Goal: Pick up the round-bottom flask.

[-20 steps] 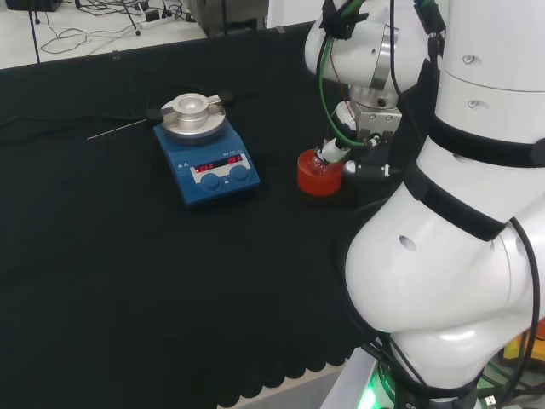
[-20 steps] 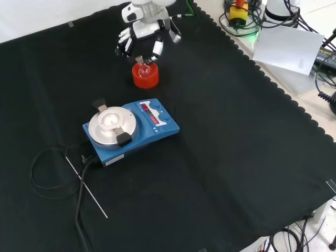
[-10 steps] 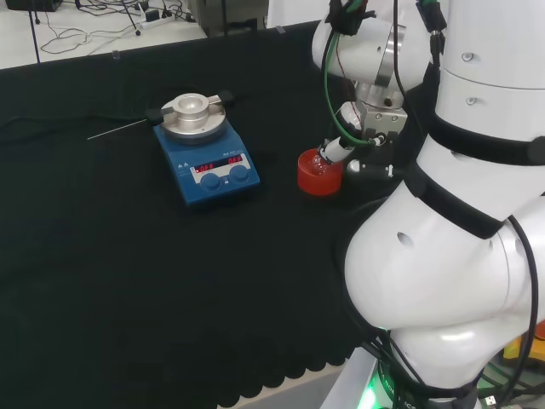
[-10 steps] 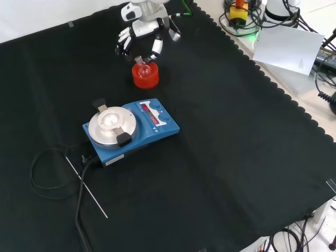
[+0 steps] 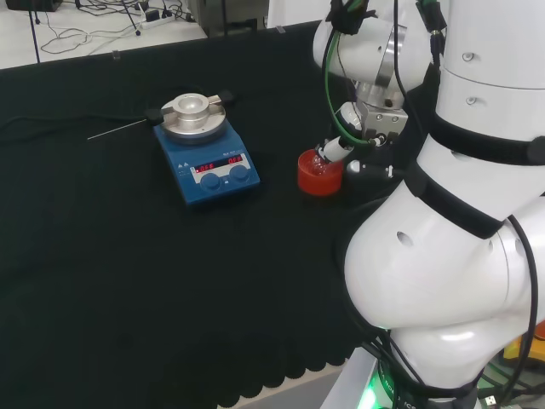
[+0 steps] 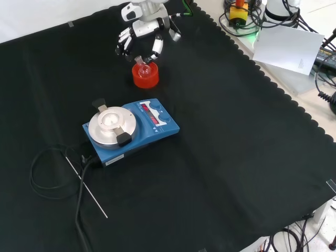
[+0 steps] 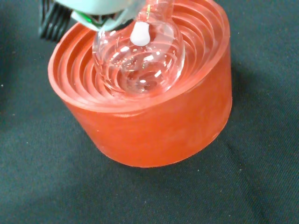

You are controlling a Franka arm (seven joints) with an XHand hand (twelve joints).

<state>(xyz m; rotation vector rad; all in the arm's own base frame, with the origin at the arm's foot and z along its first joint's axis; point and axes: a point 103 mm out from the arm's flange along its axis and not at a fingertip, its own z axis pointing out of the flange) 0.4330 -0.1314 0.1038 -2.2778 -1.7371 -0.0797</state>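
Note:
A clear round-bottom flask rests in a red ribbed stand on the black cloth. The wrist view shows its bulb seated in the stand's ribbed hollow, neck tilted up toward the hand. In the front view the hand hovers just behind and above the flask, its fingers hanging down relaxed and spread on either side of the neck, not closed on it. The head view shows one finger reaching down to the flask on the stand.
A blue hotplate stirrer with a round metal top stands in front of the stand, its cable looping to the left. A thin metal rod lies on the cloth beside it. The arm's white links rise at the head view's right.
The hand and wrist have shifted slightly above the flask. The flask stays in its stand.

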